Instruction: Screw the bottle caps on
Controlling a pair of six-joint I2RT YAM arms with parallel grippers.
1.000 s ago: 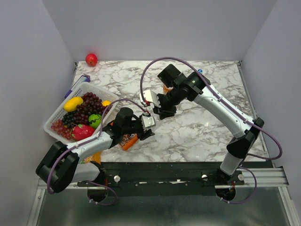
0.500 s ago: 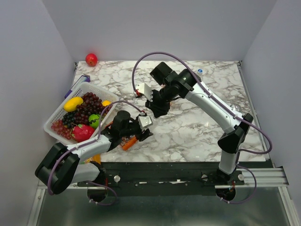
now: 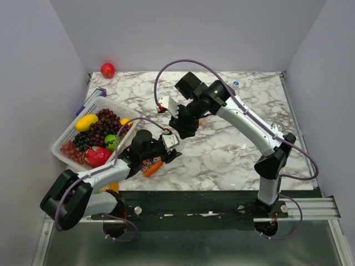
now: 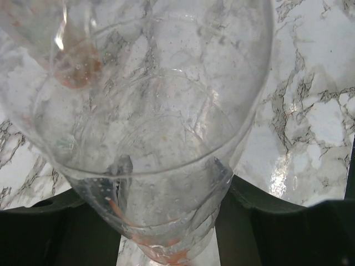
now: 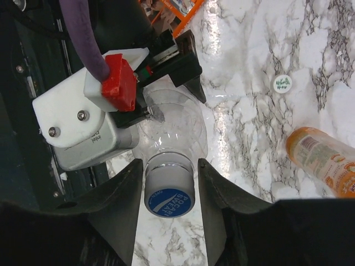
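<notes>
Right gripper (image 3: 181, 132) hangs just beside left gripper (image 3: 169, 151) — fruit basket (image 3: 67, 131) further left

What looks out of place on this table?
One red fruit sits alone in the far left corner by the wall, apart from the basket that holds the other fruit. A white cap also lies loose by itself on the table.

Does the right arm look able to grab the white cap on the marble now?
Probably not yet: the right pincer is open around the blue cap on the clear bottle; the white cap itself lies uncovered.
</notes>
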